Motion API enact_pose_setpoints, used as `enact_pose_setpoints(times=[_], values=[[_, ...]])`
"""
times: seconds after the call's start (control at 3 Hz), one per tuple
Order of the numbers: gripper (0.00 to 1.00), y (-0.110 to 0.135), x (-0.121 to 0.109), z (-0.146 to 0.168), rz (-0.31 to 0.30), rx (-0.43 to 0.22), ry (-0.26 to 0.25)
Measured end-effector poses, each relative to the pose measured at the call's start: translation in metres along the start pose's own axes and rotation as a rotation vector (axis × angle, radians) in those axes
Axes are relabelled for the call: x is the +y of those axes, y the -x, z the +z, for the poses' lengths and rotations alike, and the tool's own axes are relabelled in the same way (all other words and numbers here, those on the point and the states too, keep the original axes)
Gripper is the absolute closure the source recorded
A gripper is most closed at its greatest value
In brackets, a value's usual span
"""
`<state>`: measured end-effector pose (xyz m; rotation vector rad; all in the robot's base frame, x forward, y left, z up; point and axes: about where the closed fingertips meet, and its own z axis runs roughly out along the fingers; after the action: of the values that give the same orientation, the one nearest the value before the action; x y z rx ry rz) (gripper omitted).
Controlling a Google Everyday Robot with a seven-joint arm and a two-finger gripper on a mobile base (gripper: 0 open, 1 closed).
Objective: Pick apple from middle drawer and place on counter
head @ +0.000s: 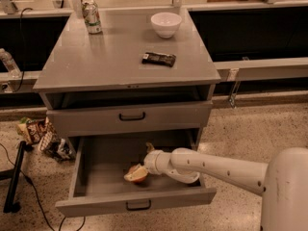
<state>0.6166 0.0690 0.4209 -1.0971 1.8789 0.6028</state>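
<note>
The middle drawer (96,203) is pulled open at the bottom of the cabinet. The red apple lies on the drawer floor near its middle. My gripper (146,164) is inside the drawer, reaching in from the right, right up against the apple's upper right side. My white arm (216,167) crosses over the drawer's right front corner. The grey counter (110,61) is the cabinet's top, above the drawer.
On the counter stand a white bowl (166,24), a soda can (91,17) and a dark snack bar (159,58). A shut drawer front (130,117) sits above the open one. Snack bags (41,134) and a black stand (14,177) lie on the floor at left.
</note>
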Motion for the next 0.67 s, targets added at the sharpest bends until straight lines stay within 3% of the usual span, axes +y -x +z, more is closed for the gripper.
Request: enact_pose_setpoints(times=[0.67], values=[[0.00,-0.015,0.035,-0.017,0.069,-0.020,0.050]])
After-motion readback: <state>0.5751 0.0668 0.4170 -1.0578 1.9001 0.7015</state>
